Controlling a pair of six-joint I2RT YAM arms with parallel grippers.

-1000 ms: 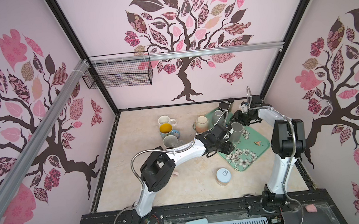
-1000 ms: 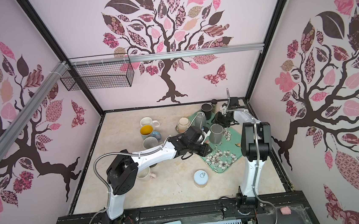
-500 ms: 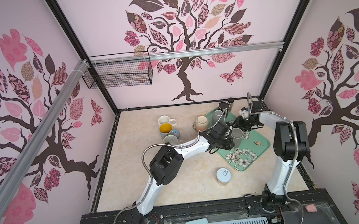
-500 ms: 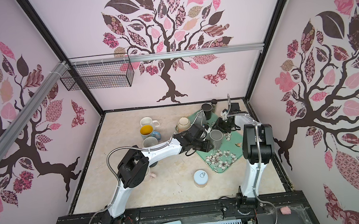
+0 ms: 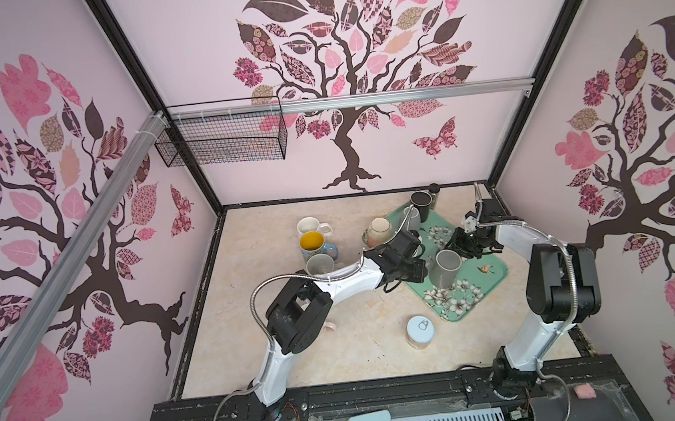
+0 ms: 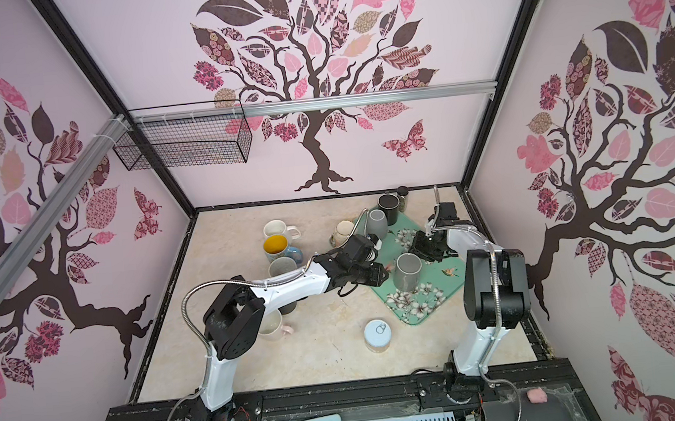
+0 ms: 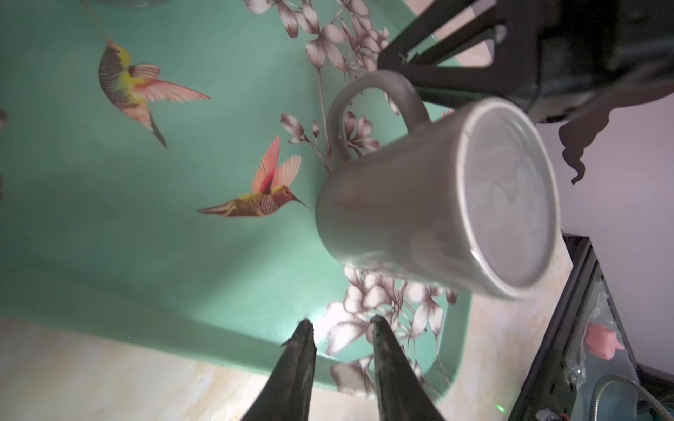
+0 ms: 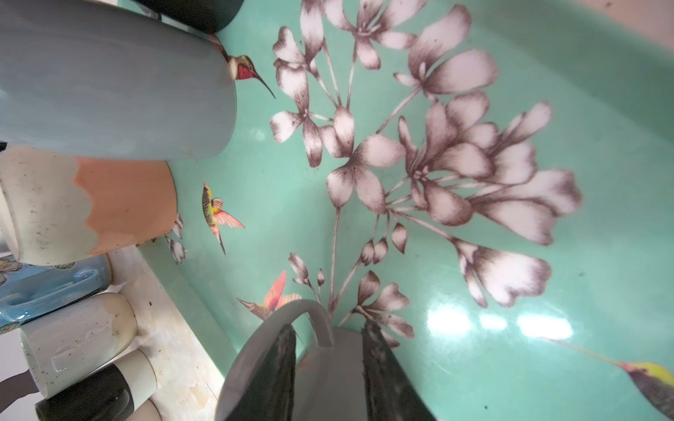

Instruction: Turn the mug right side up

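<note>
A grey mug stands upside down, base up, on the green flowered tray. My right gripper is at the mug's far side, open. One finger sits inside the handle loop and the other outside it, with a gap still showing beside the handle. My left gripper hovers over the tray's left edge beside the mug, slightly open with nothing between its fingers.
Several mugs stand left of the tray: white, yellow-lined blue, speckled grey, and a pink-and-cream one. A blue-grey mug and a black mug stand at the tray's far end. A can stands in front.
The grey mug now sits a little nearer the front of the tray. My right gripper's fingers have narrowed around its handle. The left arm's elbow has shifted slightly.
</note>
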